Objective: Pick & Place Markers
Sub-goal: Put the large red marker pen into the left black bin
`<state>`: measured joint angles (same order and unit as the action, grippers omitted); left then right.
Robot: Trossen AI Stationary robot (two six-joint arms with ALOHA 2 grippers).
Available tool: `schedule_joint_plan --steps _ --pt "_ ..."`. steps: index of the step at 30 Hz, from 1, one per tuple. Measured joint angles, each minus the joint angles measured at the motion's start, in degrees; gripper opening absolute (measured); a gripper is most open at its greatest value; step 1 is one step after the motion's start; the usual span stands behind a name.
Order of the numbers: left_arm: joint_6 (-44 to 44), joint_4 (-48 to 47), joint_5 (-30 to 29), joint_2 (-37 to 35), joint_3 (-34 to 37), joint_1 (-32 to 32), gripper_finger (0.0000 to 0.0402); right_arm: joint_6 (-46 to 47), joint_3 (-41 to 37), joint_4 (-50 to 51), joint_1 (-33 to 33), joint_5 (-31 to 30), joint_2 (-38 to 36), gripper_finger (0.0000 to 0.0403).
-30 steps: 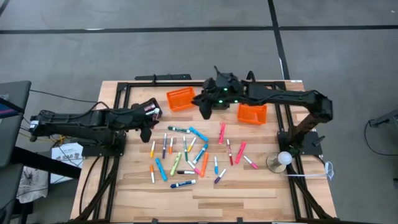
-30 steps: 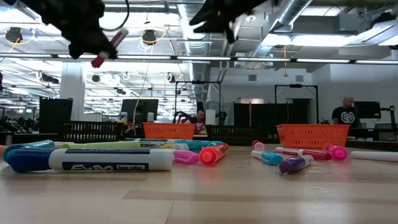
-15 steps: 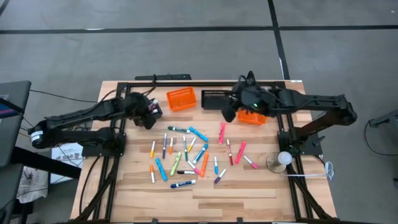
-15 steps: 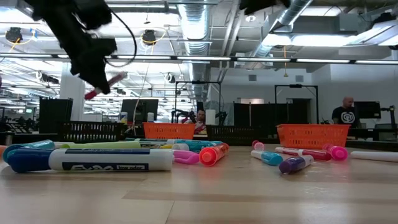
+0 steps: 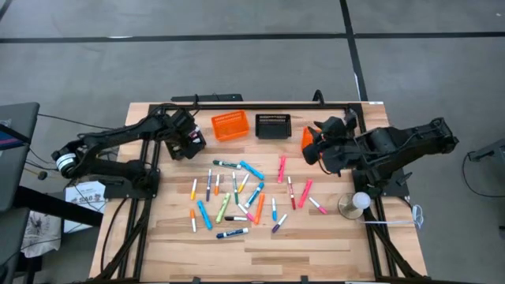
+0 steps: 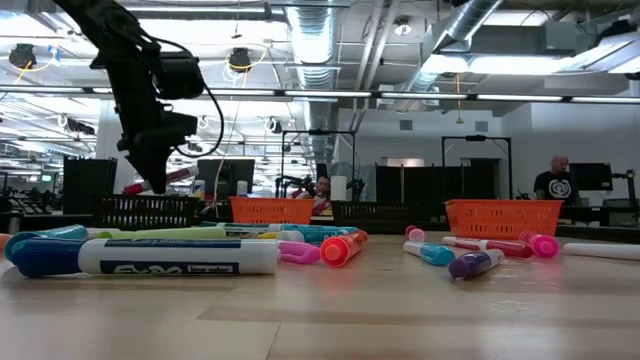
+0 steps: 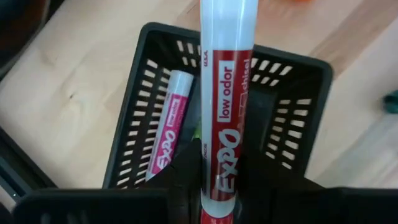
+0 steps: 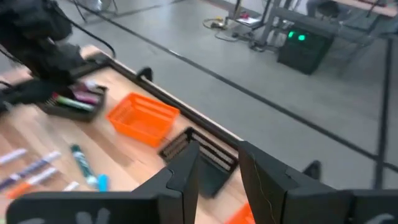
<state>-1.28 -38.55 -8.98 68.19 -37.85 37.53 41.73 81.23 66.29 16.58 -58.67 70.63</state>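
Wooden slat table, markers scattered mid-table. Left gripper pinching red Expo marker over black mesh basket. Right gripper slightly spread, empty. Open-ceiling workshop behind, person standing far back.

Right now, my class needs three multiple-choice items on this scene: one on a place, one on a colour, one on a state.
1. The left end effector hangs over: A) an orange basket B) a black basket C) bare table.
2. Its marker has a label coloured: A) red B) blue C) green.
3. The right end effector is: A) gripping a marker B) inside a basket C) open, empty.
Key: 1B, black mesh shows below it; 2A, red band with lettering; 3C, nothing between its parted fingers.
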Motion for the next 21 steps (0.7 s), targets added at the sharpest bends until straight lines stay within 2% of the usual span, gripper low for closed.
schedule_joint_plan --steps 3,6,9,12,16,19,21 --pt "0.0 0.0 0.1 0.1 0.0 0.7 0.0078 -3.6 0.0 1.4 -1.7 0.2 -0.1 0.0102" --pt "0.0 0.0 0.2 -0.1 0.0 0.8 0.0079 2.3 0.0 -0.6 -2.9 0.7 -0.2 0.0102" --pt "-0.1 0.0 0.3 -0.6 0.0 0.8 0.0079 -1.6 0.0 0.6 -4.9 3.4 0.3 0.0102" --pt "-0.2 0.0 0.3 -0.7 0.0 0.8 0.0079 -7.8 -0.4 -1.7 -7.4 12.4 0.6 0.0102" --pt "-1.1 0.0 0.3 -0.7 0.0 0.8 0.0078 -22.0 -7.4 -19.1 -9.3 26.9 -1.5 0.0102" --pt "-1.3 0.0 0.3 -0.7 0.0 0.8 0.0079 -26.4 -14.5 -31.4 -12.1 38.1 -3.9 0.0102" --pt "-1.5 0.0 0.3 -0.7 0.0 0.8 0.0079 -26.7 -19.1 -37.6 -13.9 41.6 -5.5 0.0102"
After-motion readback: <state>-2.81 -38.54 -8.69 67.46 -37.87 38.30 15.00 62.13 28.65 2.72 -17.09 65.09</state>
